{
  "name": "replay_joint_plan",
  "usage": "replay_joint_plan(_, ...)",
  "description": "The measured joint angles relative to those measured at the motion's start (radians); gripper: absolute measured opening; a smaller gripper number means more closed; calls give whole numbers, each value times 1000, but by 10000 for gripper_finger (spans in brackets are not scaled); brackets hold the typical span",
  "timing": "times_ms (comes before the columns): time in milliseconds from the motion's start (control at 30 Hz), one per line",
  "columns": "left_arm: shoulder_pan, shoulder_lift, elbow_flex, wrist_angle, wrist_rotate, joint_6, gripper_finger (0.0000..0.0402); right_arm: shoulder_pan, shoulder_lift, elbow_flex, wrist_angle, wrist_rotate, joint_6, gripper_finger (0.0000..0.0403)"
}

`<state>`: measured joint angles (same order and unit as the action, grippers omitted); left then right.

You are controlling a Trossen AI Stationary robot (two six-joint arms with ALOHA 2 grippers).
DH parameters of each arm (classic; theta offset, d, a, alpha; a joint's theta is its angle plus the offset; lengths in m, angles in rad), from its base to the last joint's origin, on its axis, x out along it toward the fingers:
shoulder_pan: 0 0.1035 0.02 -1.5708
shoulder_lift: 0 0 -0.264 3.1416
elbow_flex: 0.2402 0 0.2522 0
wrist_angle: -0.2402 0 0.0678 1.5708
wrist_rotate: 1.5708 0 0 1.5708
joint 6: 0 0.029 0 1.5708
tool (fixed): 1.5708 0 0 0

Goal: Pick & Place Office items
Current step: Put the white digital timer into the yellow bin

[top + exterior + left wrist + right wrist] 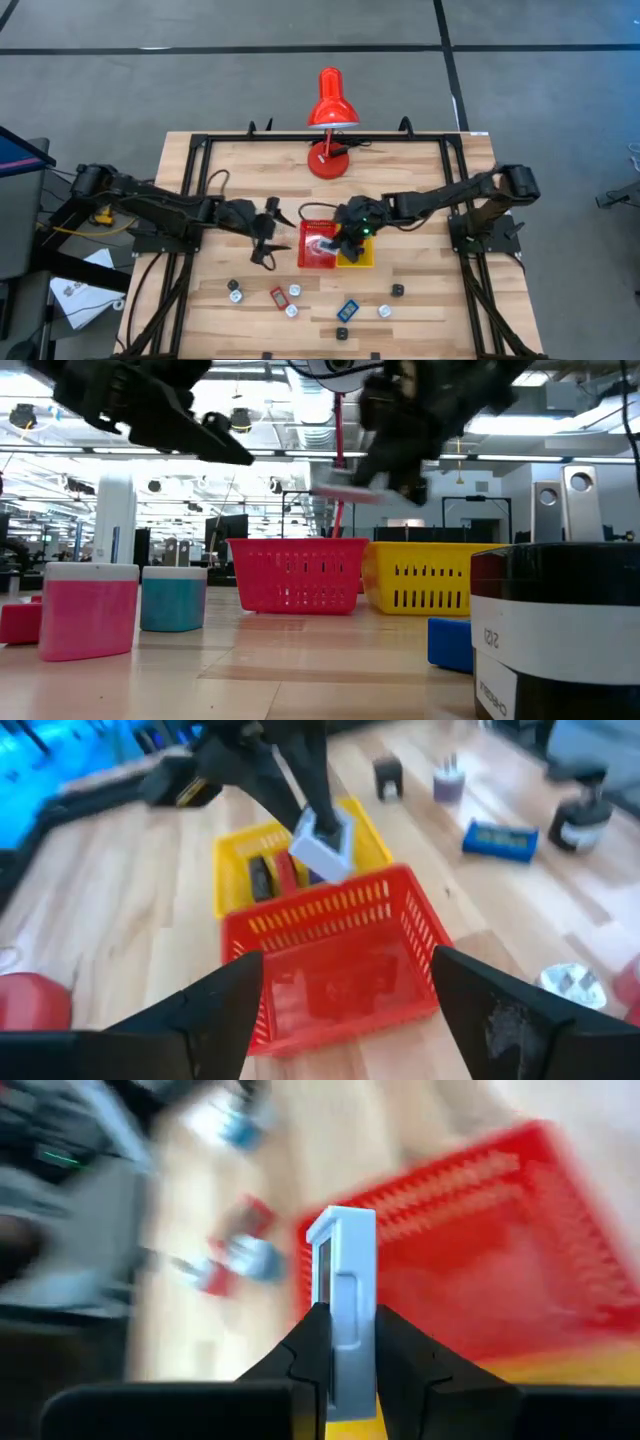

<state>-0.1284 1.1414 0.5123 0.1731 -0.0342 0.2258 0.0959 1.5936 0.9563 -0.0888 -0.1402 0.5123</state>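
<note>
A red tray [316, 247] and a yellow tray [357, 259] stand side by side at mid-table. My right gripper [350, 236] hovers over them, shut on a flat grey rectangular item [322, 845], which shows upright between its fingers in the right wrist view [345, 1305]. My left gripper [264, 236] is left of the red tray, open, its fingers [215, 1010] spread toward the tray's near wall [340, 925] with nothing between them. The yellow tray [235, 860] holds a black and a red flat item [272, 875]. My right gripper pinches the grey item between its two fingers by the two broad faces, at one end [345, 1355]. The rest of it sticks out past the fingertips. The fingers slant down from the table's right. The item hangs clear above the trays [322, 845].
A red desk lamp [331, 105] stands at the far edge. Loose office items lie on the near part of the table: a red one [278, 297], a blue one [348, 308], white knobs [236, 293] and black pieces [398, 290]. A metal frame [190, 160] rings the table.
</note>
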Motion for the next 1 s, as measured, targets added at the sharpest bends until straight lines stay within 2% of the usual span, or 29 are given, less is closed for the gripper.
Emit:
replay_joint_plan(167, 9, -115, -115, 167, -10, -51, 286, 106, -106, 0, -215, 227, -34, 49)
replay_joint_plan(367, 16, -218, -168, 219, -17, -50, 286, 207, -93, 1, -253, 350, -34, 49)
replay_joint_plan(633, 17, -232, -169, 227, -22, -49, 286, 216, -3, 0, -285, 376, -49, 49)
replay_joint_plan(1000, 18, -197, -168, 237, -27, -49, 286, 219, -3, -1, -326, 344, -141, 51)
